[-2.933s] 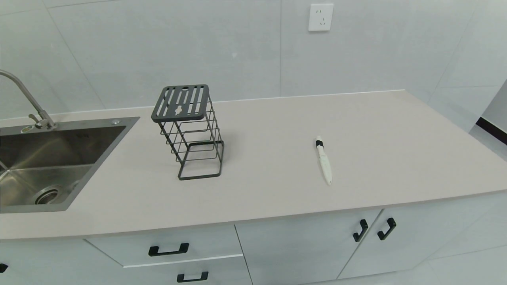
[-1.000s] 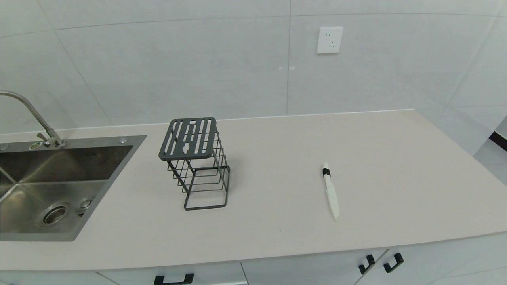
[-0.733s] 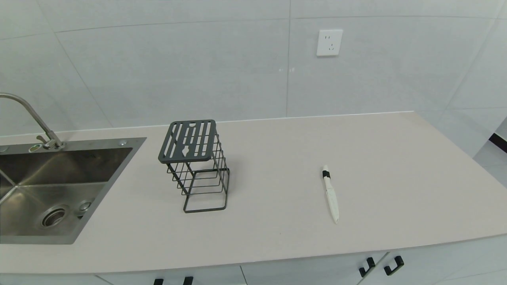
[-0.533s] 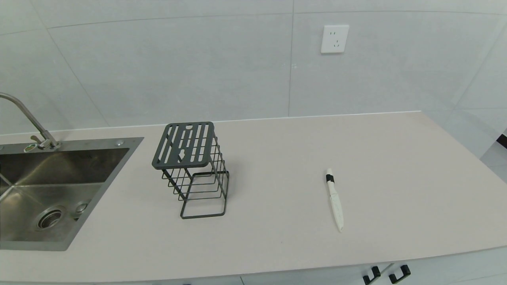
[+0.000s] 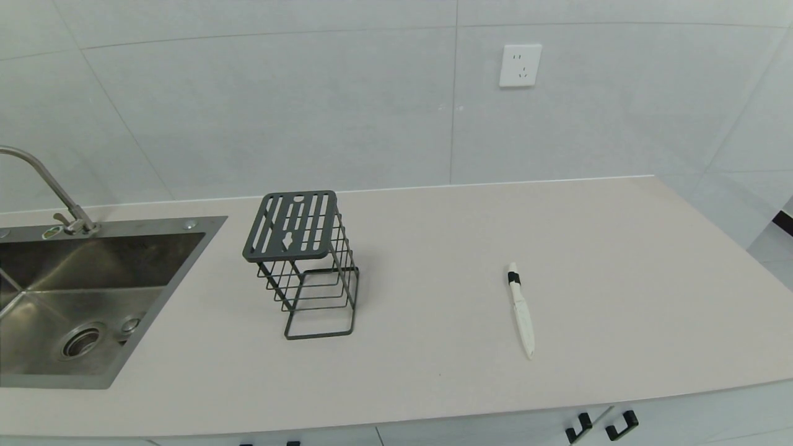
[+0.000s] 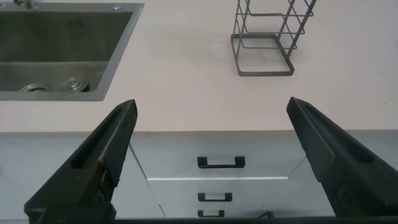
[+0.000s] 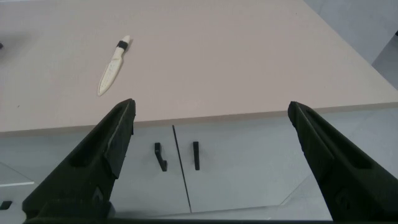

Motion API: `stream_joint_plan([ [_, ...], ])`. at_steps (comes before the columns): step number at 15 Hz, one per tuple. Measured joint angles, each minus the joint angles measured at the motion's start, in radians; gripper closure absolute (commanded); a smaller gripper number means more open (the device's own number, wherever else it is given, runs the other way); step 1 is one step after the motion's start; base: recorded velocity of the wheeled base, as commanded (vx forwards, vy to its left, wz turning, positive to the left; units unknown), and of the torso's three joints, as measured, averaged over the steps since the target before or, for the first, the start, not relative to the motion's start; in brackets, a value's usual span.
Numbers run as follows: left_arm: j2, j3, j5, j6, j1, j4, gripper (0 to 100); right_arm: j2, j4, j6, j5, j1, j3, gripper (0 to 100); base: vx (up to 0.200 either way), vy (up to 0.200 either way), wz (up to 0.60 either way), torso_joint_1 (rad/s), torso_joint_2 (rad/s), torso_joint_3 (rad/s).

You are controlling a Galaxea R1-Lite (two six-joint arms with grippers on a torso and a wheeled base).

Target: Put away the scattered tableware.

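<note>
A white knife [image 5: 520, 308] with a black band near its handle end lies flat on the beige counter [image 5: 557, 235], right of centre; it also lies on the counter [image 7: 249, 56] as the knife [image 7: 114, 64] in the right wrist view. A black wire rack [image 5: 299, 263] with a slotted top stands left of centre, and the rack's base [image 6: 262, 45] shows in the left wrist view. My left gripper [image 6: 214, 155] hangs open in front of the counter edge, below the rack. My right gripper [image 7: 214, 155] is open too, before the cabinet doors, short of the knife.
A steel sink [image 5: 74, 291] with a tap [image 5: 43, 179] is set into the counter at the left. A wall socket [image 5: 520, 64] sits on the tiled wall. Below the counter are drawers [image 6: 221, 163] and cabinet doors with black handles [image 7: 177, 155].
The head camera has risen and shifted, so the counter sits lower in the picture and less of the cabinets shows. The knife and rack lie where they were.
</note>
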Motion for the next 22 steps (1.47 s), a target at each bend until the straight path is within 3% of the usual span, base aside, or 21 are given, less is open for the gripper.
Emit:
stream_joint_plan([
  [5,0.000,0.000,-0.001,0.005,0.000,0.001,0,0.000,0.000,0.000,0.000,0.000,0.000,0,0.000,0.000,0.00,0.041,0.00,0.044],
  [15,0.000,0.000,-0.001,0.000,0.000,0.001,0,0.000,0.000,0.001,-0.001,0.000,0.000,0,0.000,0.000,0.00,0.288,-0.04,0.233],
  [22,0.000,0.000,0.000,0.002,0.000,0.000,0,0.000,0.000,-0.039,0.003,0.000,0.000,0,0.000,0.000,0.00,0.024,-0.01,0.020],
])
